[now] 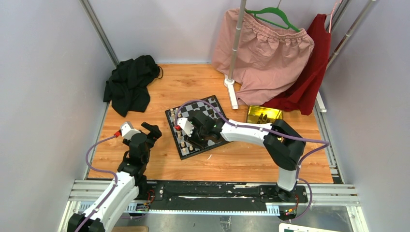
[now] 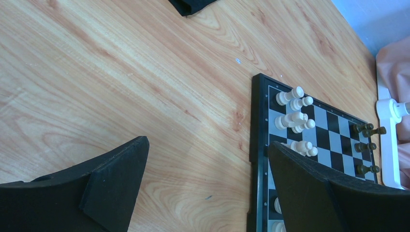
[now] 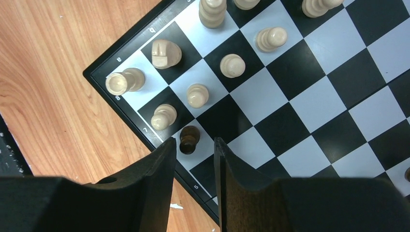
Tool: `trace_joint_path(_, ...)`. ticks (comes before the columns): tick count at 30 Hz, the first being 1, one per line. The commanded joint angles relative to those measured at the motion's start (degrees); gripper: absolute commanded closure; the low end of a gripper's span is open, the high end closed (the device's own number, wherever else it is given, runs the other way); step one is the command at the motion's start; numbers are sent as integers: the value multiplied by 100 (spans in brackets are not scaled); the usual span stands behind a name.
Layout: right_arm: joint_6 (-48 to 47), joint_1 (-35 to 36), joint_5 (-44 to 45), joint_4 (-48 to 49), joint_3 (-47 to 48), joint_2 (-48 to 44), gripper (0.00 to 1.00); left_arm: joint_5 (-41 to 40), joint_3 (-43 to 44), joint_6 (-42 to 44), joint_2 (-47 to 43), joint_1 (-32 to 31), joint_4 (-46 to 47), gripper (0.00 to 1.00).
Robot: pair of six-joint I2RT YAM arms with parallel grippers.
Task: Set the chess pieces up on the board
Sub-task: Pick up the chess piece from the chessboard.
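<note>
Chequered board (image 3: 309, 96): pawn (image 3: 189, 137) at end effector (image 3: 194, 145)

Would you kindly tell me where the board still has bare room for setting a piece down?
The board is bare across its middle squares, bordered by the cream pieces at its lettered corner. That corner is crowded, with a dark piece beside the cream ones.

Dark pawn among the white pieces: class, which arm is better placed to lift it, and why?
Right. The right hand hangs over the board, the dark pawn lined up between its open fingers. The left hand is open over bare table.
</note>
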Motion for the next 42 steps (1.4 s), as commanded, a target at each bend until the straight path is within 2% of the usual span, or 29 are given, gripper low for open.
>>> trace_joint_path(1,-52,-104,-107,65,142,138,62,-115,-49,55,-24,20,46,0)
trace_joint_path(11,-17,-168,-125,154,155,201,70,-116,-55,47,-13,20,48,0)
trace_joint_path(23,-4,-168,63,222,-18,-60,100,-116,-50,47,-38,20,22,0)
trace_joint_path(33,152,-202,560,260,-275,-570,100,-117,-58,45,-58,20,4,0)
trace_joint_path(42,737,-889,1109,216,-590,-1081,100,-108,-55,56,-84,20,-20,0)
